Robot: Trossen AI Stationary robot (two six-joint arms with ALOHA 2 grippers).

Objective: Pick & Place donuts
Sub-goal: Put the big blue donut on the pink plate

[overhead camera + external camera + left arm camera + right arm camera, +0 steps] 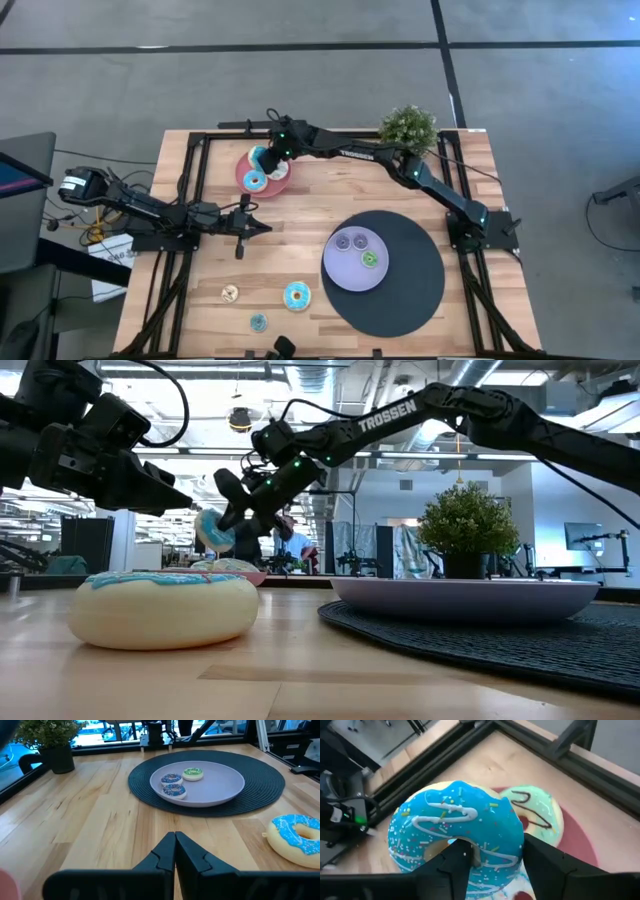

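Observation:
My right gripper (266, 155) reaches to the far left over the pink plate (283, 187) and holds a large teal-iced donut (455, 820) with white drizzle. In the low view this donut (212, 528) hangs above the plate. A pale green donut with a dark squiggle (535, 812) and another teal one (254, 181) lie on the pink plate. My left gripper (175, 851) is shut and empty, low over the table's left middle (240, 226). My right gripper holds the teal donut's ring (492, 852) with one finger (455, 865) at its hole and the other finger (547, 865) outside its rim. The fingers come slanting down from the table's right. The donut is tilted and lifted clear of the pink plate.
A lavender plate (335, 275) on a round black mat (410, 290) holds two purple donuts and a green one (369, 260). A cream donut (229, 293), a large teal one (296, 296) and a small teal one (258, 322) lie near the front edge. A potted plant (408, 128) stands far right.

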